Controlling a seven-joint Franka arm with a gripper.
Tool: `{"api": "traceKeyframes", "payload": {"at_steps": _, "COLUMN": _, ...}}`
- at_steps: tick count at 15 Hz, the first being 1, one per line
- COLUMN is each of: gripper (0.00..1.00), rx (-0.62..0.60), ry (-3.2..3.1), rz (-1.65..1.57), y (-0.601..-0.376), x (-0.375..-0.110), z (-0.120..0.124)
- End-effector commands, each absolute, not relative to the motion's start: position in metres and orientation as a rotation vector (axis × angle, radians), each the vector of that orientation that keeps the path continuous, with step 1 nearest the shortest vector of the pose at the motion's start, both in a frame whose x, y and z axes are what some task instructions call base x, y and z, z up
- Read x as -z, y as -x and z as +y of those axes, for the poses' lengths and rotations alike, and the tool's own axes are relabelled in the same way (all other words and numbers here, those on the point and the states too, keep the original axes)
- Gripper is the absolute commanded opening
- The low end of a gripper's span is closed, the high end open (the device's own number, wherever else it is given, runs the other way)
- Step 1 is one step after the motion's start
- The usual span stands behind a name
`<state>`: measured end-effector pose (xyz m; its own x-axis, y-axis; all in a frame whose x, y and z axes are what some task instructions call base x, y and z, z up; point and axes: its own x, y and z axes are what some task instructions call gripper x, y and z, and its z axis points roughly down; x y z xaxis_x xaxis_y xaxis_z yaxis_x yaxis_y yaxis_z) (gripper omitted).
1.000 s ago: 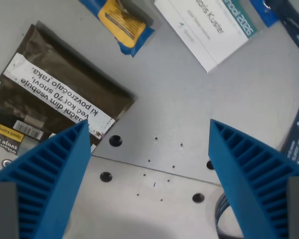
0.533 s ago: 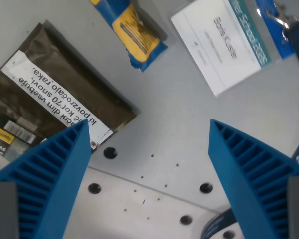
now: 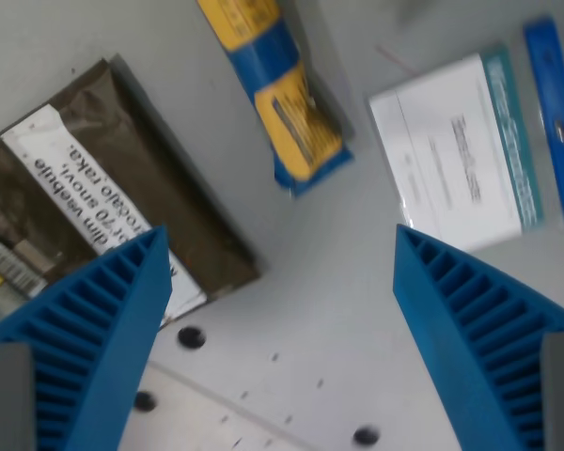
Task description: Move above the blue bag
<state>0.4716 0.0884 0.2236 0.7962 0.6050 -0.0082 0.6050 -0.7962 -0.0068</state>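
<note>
The blue bag, a narrow blue packet with yellow panels, lies on the grey table at the top centre of the wrist view and runs off the top edge. My gripper is open, its two blue ribbed fingers rising from the lower corners with only bare table between them. The bag's lower end sits just above the gap between the fingertips, slightly toward the wrist view's right.
A dark brown pouch with a white text label lies at the left, partly behind the left finger. A white name badge with a teal edge and a blue lanyard lie at the right. Bolt holes dot the grey table.
The camera has moved: the whole scene slid down and turned in the picture, bringing much more of the blue bag into view at the top. The gripper's opening is unchanged.
</note>
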Motion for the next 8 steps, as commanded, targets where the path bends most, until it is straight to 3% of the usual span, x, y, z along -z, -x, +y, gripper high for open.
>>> {"api": "traceKeyframes", "payload": {"at_steps": 1, "gripper": 1.00, "rx": -0.025, "ry": 2.717, "rz": -1.480, "y": -0.483, "x": -0.217, "z": 0.095}}
{"api": "traceKeyframes", "payload": {"at_steps": 8, "gripper": 1.00, "rx": -0.026, "ry": 2.589, "rz": -1.686, "y": -0.497, "x": -0.187, "z": 0.111}}
